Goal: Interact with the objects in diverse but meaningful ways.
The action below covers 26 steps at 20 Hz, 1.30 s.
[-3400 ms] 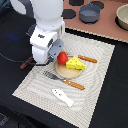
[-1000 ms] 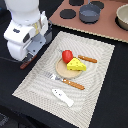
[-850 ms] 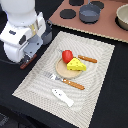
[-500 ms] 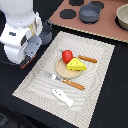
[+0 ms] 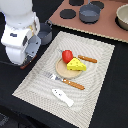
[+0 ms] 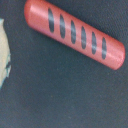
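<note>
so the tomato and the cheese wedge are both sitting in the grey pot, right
No. The exterior view shows the tomato and the cheese wedge both sitting on the round wooden plate on the placemat; the grey pot stands apart on the toy stove.

White arm [image 5: 20,35] bent low, claw hidden

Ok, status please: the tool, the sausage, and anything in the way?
Tool not visible. Sausage lies free on dark surface, directly under wrist camera. Nothing blocking it.
</note>
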### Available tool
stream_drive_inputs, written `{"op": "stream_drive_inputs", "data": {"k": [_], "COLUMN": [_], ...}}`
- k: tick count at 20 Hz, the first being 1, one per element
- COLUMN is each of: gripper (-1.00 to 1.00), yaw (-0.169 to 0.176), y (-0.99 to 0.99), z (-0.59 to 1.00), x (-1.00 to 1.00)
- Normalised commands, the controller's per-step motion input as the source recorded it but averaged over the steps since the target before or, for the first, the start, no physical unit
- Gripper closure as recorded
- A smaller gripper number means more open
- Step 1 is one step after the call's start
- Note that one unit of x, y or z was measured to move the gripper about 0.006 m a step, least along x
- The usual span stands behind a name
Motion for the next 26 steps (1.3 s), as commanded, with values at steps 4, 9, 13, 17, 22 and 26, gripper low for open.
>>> {"op": "stream_drive_inputs", "data": {"k": [4, 9, 13, 17, 22, 26], "gripper": [-1.0, -1.0, -1.0, -1.0, -1.0, -1.0], "yaw": [0.226, 0.164, 0.146, 0.1, 0.085, 0.086], "y": [0.0, -0.01, -0.02, -0.04, -0.05, -0.02], "z": [-0.15, -0.18, -0.27, -0.2, -0.24, -0.23], "x": [-0.39, -0.33, -0.4, -0.38, -0.39, -0.36]}}
